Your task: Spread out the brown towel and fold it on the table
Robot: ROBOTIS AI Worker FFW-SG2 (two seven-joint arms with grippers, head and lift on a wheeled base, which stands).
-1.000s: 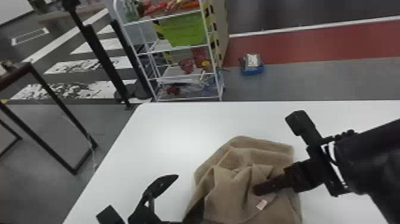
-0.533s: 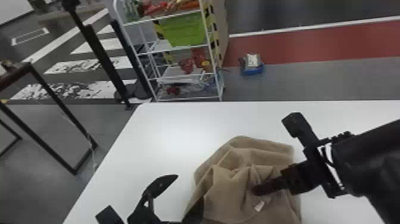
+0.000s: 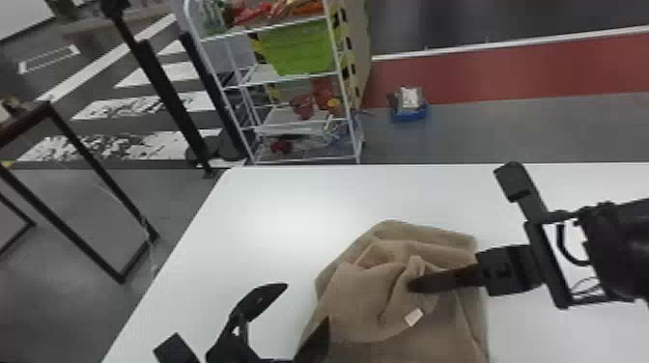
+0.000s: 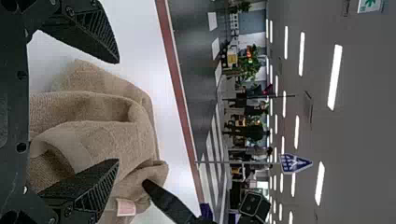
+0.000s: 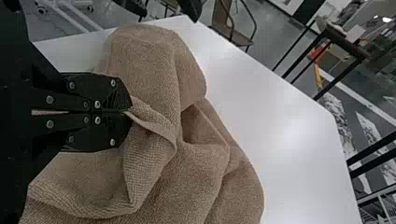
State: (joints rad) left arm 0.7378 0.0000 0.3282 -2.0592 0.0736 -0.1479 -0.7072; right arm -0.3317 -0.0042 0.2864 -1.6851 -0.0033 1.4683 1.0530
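Pinching the brown towel (image 3: pixel 357 299), the right pincer (image 3: pixel 415 285) hides the gripped bit.

Head view: white wire rack (image 3: pixel 265 74) bearing green bin (image 3: pixel 299 48) above red items (image 3: pixel 304 106); blue tub (image 3: pixel 409 114) on floor, right of rack; dark side table (image 3: pixel 24 120), far left | Left wrist view: ceiling lights (image 4: pixel 335 77), blue triangular sign (image 4: pixel 295 163), plant (image 4: pixel 252 63) | Right wrist view: chair (image 5: pixel 239 37).
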